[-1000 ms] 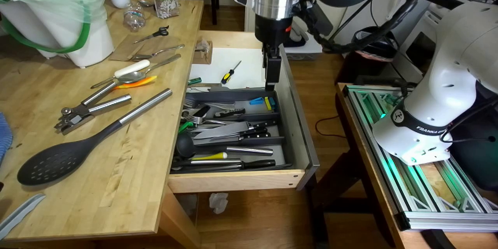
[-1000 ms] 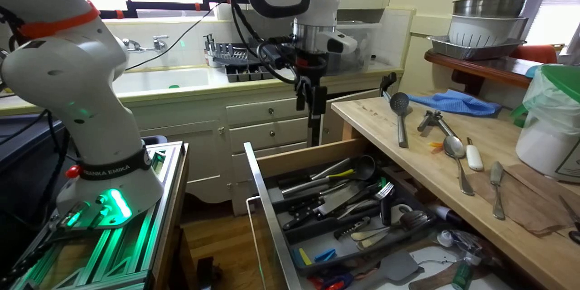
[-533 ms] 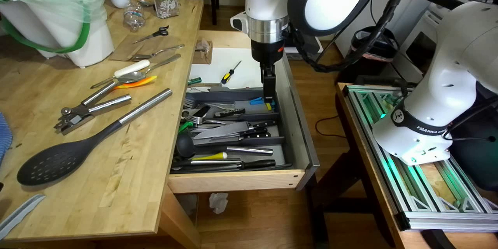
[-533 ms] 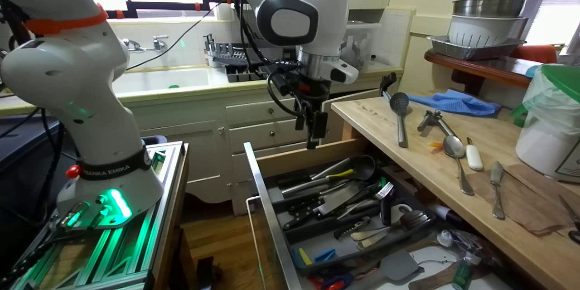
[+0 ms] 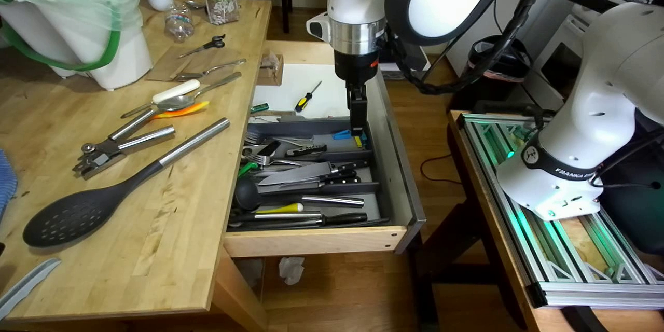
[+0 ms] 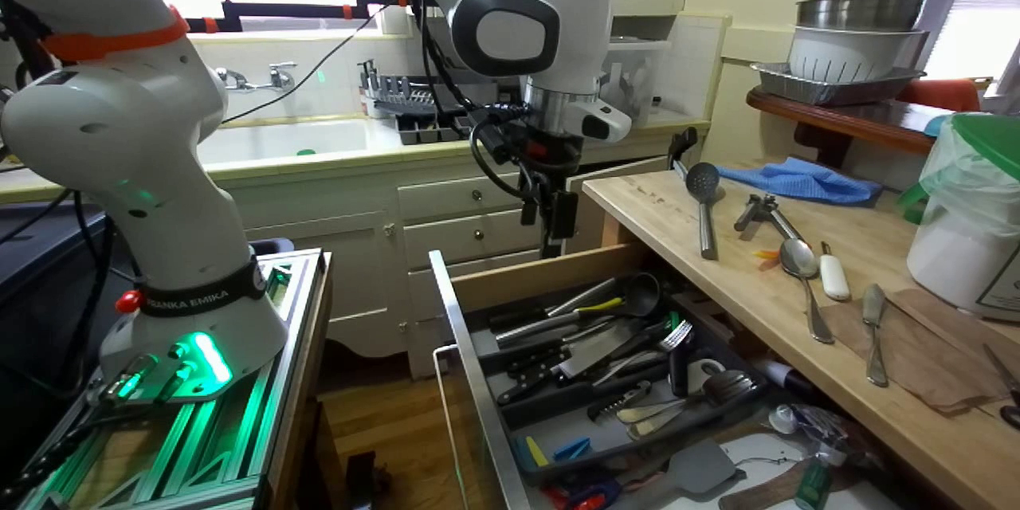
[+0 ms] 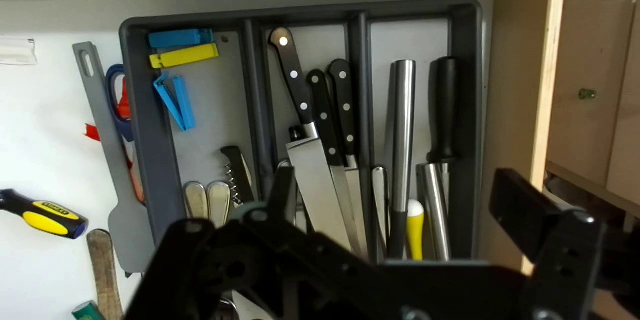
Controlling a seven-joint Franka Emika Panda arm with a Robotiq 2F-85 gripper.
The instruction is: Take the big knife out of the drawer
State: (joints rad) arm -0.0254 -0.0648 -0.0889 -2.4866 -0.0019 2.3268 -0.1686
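Gripper (image 7: 395,192) lowered; knife (image 7: 311,154) still in the drawer (image 5: 316,241)

Gripper: one, black. Fingers spread wide, nothing between them. Over the last second it has come down beyond the long edge of the table (image 5: 171,233), above the drawer; across the latest half second I see next to no movement.

Knife: one, big, dark handle, grey blade. Lies untouched in the middle compartment of the tray (image 7: 261,110), on the side away from the table corner nearer the slotted spoon (image 5: 101,204); blade towards the table's edge, handle away from it.

Small knives (image 7: 325,117): two, just beside the big one, unmoved.

Meaning: approach begun, grip not yet made. The near-halt looks to me like lining up. In the wrist view the gap seems centred on the neighbouring compartment, cornerwards, so a shift along the edge, away from that corner, is probably wanted before going down. Risk: catching a small knife's handle too.
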